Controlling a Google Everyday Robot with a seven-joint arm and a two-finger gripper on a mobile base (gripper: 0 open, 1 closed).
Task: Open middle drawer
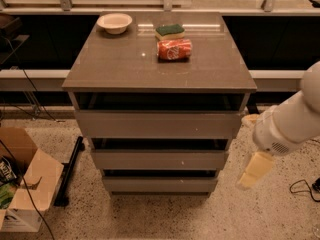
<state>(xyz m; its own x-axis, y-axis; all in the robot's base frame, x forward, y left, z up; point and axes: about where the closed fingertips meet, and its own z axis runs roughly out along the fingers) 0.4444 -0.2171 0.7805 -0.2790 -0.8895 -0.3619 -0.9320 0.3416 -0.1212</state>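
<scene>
The middle drawer [160,160] is the medium-width grey-brown handleless front of the cabinet, with a tiny pale speck on its face. It sits between the widest front [159,124] above and the narrowest front [160,185] below. It looks pushed in, with a dark gap above it. My gripper [246,151] is at the cabinet's right side, level with the middle drawer and just off its right end. It is open and empty. One pale finger [254,170] points down-left. The other finger [249,118] shows near the top drawer's right corner.
On the cabinet top [125,64] stand a white bowl [114,22], a green sponge [169,31] and a red can [174,49] lying on its side. An open cardboard box [25,184] and cables lie on the floor at the left. A cable [300,186] lies at the right.
</scene>
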